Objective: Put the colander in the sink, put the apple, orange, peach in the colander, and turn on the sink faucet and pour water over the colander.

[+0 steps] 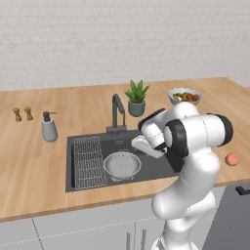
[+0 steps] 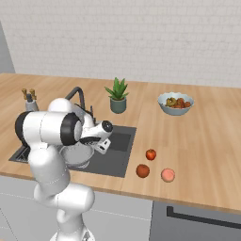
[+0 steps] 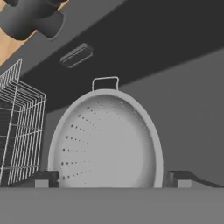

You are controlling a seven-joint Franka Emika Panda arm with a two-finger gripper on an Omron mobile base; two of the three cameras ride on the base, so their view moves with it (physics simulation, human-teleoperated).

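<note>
Colander (image 1: 122, 165): we see it sitting upright on the floor of the sink (image 1: 161, 168), just beside the wire grid rack (image 1: 89, 161); the first step of the task looks done.
Hand (image 3: 111, 177): our hand hangs well above the colander and to its right, the two fingertips (image 3: 43, 178) spread wide and gripping nothing.
Fruit: the apple (image 2: 150, 154), the orange (image 2: 142, 171) and the peach (image 2: 168, 175) lie on the desk (image 2: 202, 141) to the right of the sink, near one another but apart, none yet in the colander.
Faucet: the sink faucet (image 1: 117, 113) stands behind the sink; we see no water running.
Other things: a soap dispenser (image 1: 48, 127), a potted plant (image 1: 136, 99) and a bowl of mixed food (image 2: 175, 103) stand on the desk away from the work.
Risk one: in our judgement, lowering the hand carelessly could catch a fingertip on the colander rim and tip or slide the bowl, though the tips are well clear of it now.
Risk two: the fruits are round and could roll off the front desk edge if we nudge them during a grasp; the orange and peach lie nearest that edge.
Risk three: we could mistake the duller orange for the apple, as they sit close together.
</note>
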